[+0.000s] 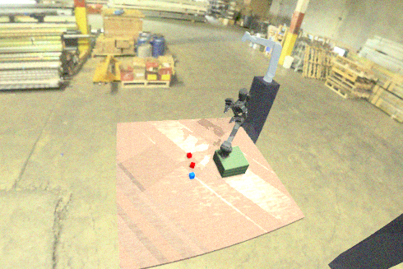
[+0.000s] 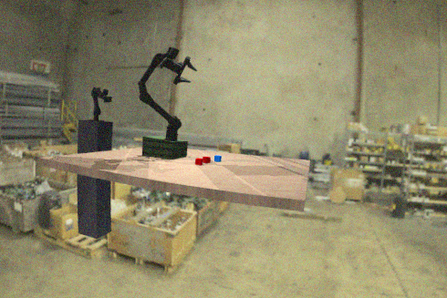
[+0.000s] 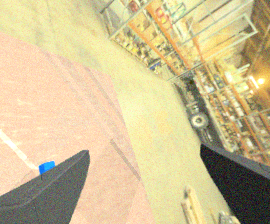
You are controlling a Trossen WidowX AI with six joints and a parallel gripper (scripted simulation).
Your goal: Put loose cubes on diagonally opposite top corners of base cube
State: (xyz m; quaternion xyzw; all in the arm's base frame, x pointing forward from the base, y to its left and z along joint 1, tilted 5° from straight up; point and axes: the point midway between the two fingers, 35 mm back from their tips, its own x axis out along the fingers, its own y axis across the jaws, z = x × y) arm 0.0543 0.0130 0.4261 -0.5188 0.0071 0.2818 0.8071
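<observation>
A red cube, a second red cube and a blue cube rest apart on the table in a rough row, the second red one in the middle. None is stacked. No mark shows which cube is the fixed one. My gripper is open and empty, high above the table and well above the cubes. In the wrist view the blue cube shows just beyond the left finger; the red cubes are not in that view.
The pink table carries the cubes and a green box under the arm's base. A dark pillar stands beyond the table edge, with another arm-like shape on top.
</observation>
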